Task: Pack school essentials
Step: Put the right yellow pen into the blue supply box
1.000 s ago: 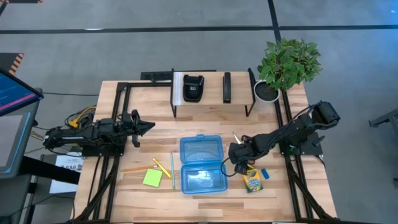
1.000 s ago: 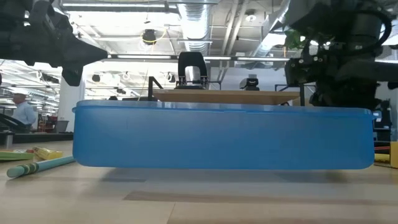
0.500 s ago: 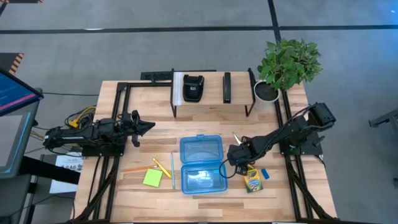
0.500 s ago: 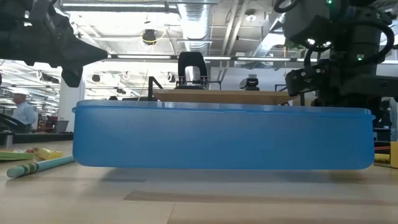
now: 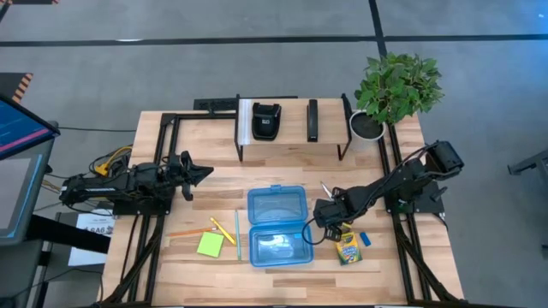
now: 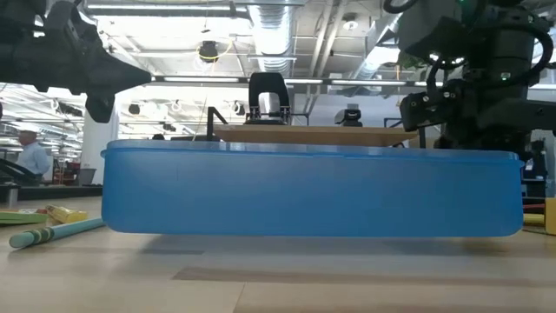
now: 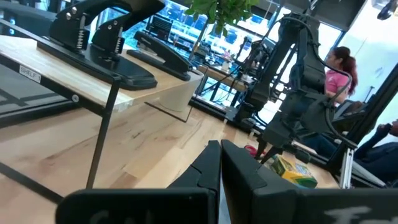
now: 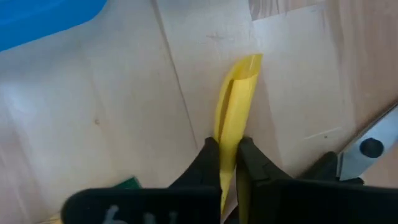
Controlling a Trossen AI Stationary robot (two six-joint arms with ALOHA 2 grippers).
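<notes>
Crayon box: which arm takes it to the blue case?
Right. Its hand is shut on the crayon box flap, beside the blue case. The left hand is shut and empty, parked far off at the table's left side.

On your table the open case (image 5: 277, 227) lies in the middle, near the front edge. To its left you find the pencils (image 5: 221, 231) and the sticky-note pad (image 5: 210, 245), just beside each other. To its right lies the crayon box (image 5: 347, 249), with the eraser (image 5: 366, 240) just beside it (on the side away from the case), and the scissors (image 5: 326, 189) lie a little behind them. The right gripper (image 5: 328, 221) is between the case and the crayon box. Behind the case stands a shelf (image 5: 291, 128), and two devices (image 5: 266, 120) rest on it. The potted plant (image 5: 395, 90) stands at the back right corner. The left gripper (image 5: 199, 174) waits over the left side, behind the pencils.
</notes>
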